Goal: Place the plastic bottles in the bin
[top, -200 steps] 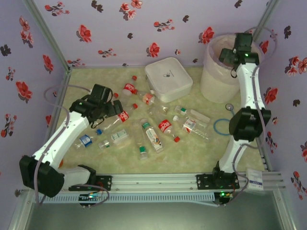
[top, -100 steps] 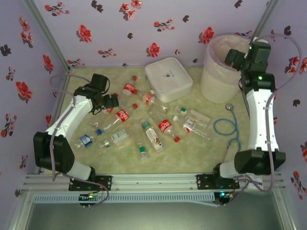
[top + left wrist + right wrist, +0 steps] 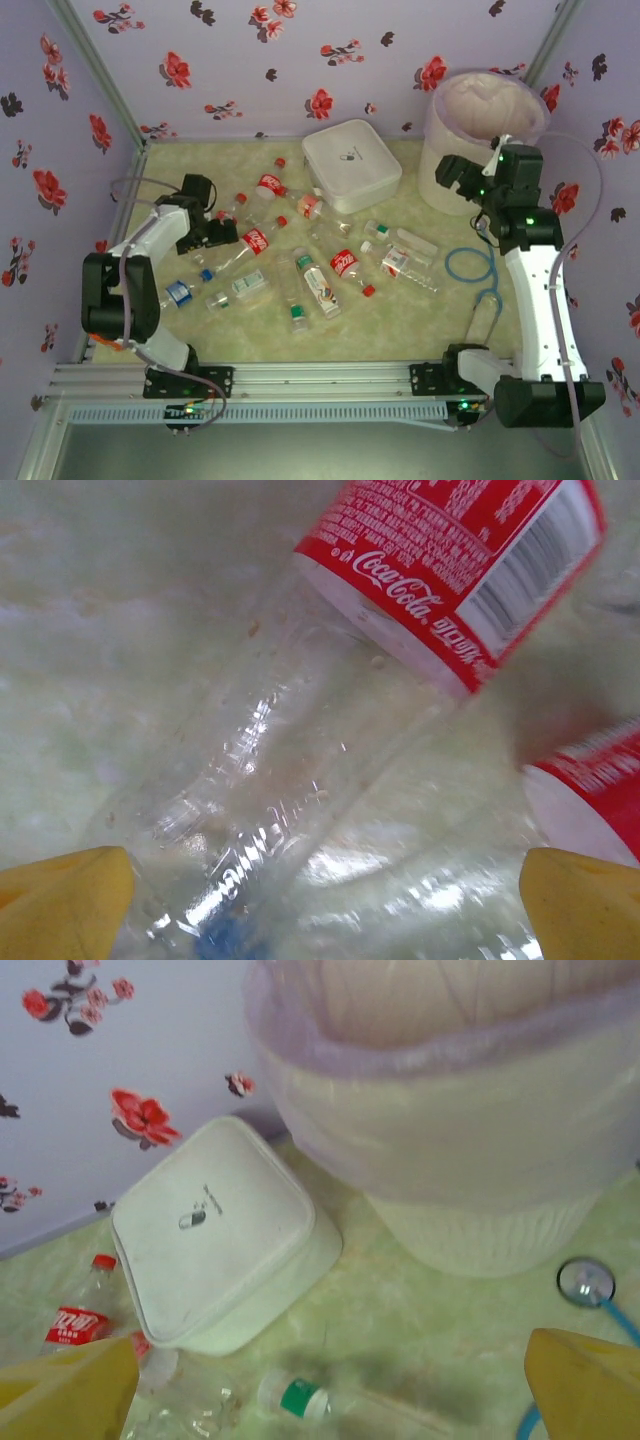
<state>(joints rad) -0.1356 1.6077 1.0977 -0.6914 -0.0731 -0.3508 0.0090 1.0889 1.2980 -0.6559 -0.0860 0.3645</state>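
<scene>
**Both jaws wide open; bottles on the table, bin at one o'clock**

Seen from above, the plastic bottles [image 3: 318, 285] lie scattered on the table [image 3: 420, 320], from its middle out toward nine o'clock. None is held. The bin [image 3: 432, 135], lined with a pinkish bag, stands at the table's one o'clock corner. A white lidded box [image 3: 350, 165] sits at twelve o'clock, just beside the bin's left flank.

The left gripper [image 3: 222, 235] is low at nine o'clock, its jaws spread fully. In the left wrist view its yellow fingers [image 3: 60, 905] straddle a clear Coca-Cola bottle [image 3: 330, 760] without pinching it. The bottle's red label points toward one o'clock.

The right gripper [image 3: 452, 176] hangs at two o'clock, in front of the bin's wall, jaws equally wide and holding nothing. Its wrist camera shows the bin [image 3: 450, 1160] at one o'clock, the box [image 3: 215, 1240] at ten, a green-capped bottle [image 3: 300, 1397] lying at six, and a stethoscope [image 3: 585, 1282] at four.
</scene>
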